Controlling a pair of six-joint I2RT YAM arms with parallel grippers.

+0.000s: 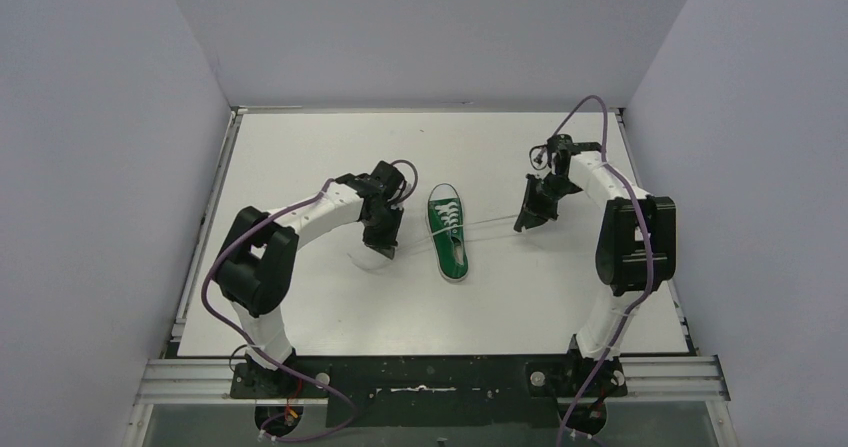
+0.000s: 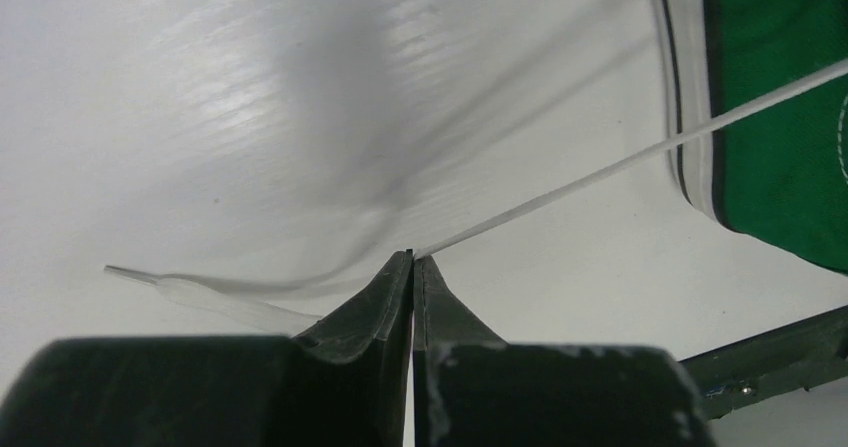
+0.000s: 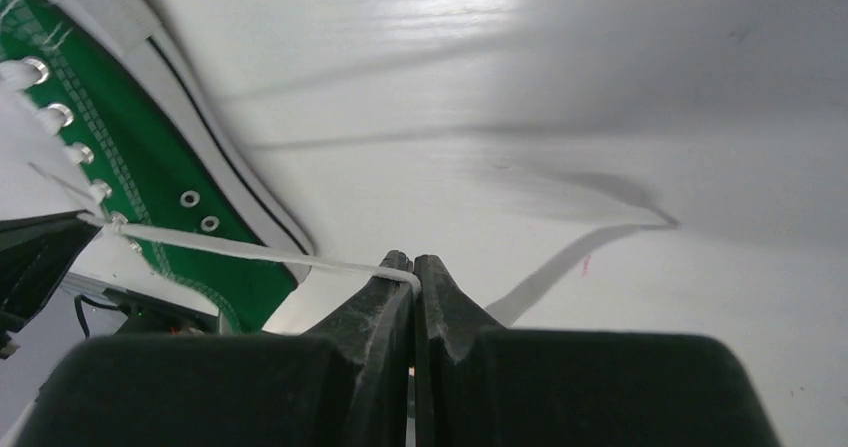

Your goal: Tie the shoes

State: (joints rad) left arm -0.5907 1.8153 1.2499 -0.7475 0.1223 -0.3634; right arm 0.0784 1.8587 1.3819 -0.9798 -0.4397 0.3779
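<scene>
A small green sneaker (image 1: 448,233) with white laces and sole lies mid-table, toe toward the far edge. My left gripper (image 1: 385,245) is left of it, shut on one white lace (image 2: 600,172) that runs taut from the shoe (image 2: 790,117); the lace's loose end (image 2: 200,292) trails on the table. My right gripper (image 1: 524,220) is right of the shoe, shut on the other lace (image 3: 240,251), pulled taut from the shoe's eyelets (image 3: 110,182); its free end (image 3: 560,262) drops to the table.
The white table (image 1: 320,307) is walled by grey panels on three sides. A black rail (image 1: 430,377) with both arm bases runs along the near edge. Purple cables loop off both arms.
</scene>
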